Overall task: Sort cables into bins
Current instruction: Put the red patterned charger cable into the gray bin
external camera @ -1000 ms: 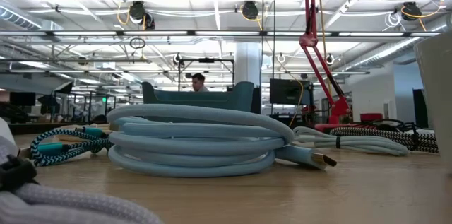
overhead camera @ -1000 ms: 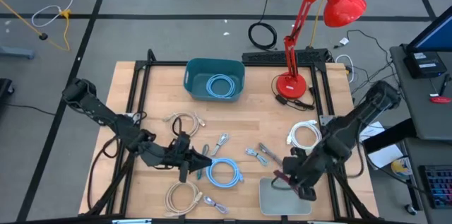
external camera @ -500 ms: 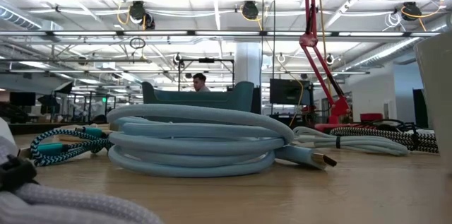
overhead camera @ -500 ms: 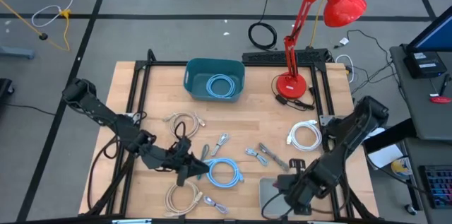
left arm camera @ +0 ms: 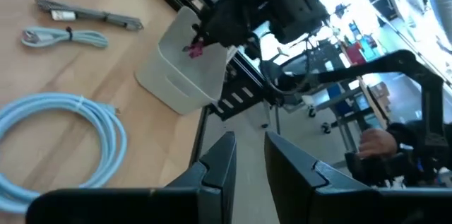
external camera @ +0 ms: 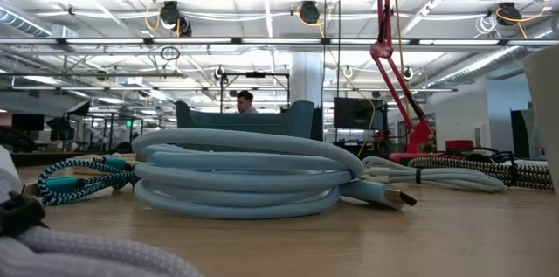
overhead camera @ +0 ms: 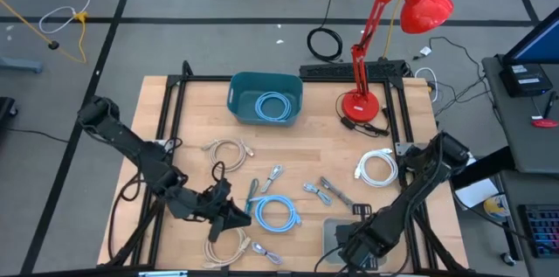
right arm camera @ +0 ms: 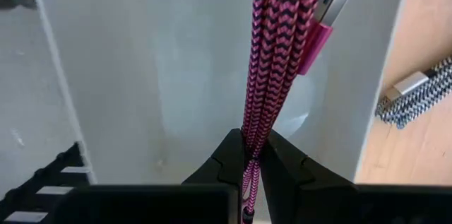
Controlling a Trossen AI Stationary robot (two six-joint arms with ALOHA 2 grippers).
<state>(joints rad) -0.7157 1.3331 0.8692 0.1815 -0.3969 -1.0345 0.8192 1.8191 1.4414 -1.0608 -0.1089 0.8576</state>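
Overhead strip lights and open workshop floor surround our wooden table (overhead camera: 297,150), where the pale grey tray (overhead camera: 336,231) at the front edge serves as our landmark. Over the last second our right gripper (overhead camera: 356,244) has swung from the tray's far rim to sit directly above its floor, carrying the pink-and-black cable (right arm camera: 272,47) with it; we judge the drop into this bin is close. Its fingers are pinched nearly shut on the folded braid, whose silver plug hangs over the tray's pale interior. The right arm folds down steeply from its shoulder, wrist pointing into the tray.

Our left gripper (overhead camera: 238,217) has slid toward the front edge, away from the teal tub (overhead camera: 265,96), and now hovers just beside the light blue coil (overhead camera: 278,212), well to the left of the tray. Its fingers (left arm camera: 220,169) stand part open around nothing, the arm stretched well above the table.
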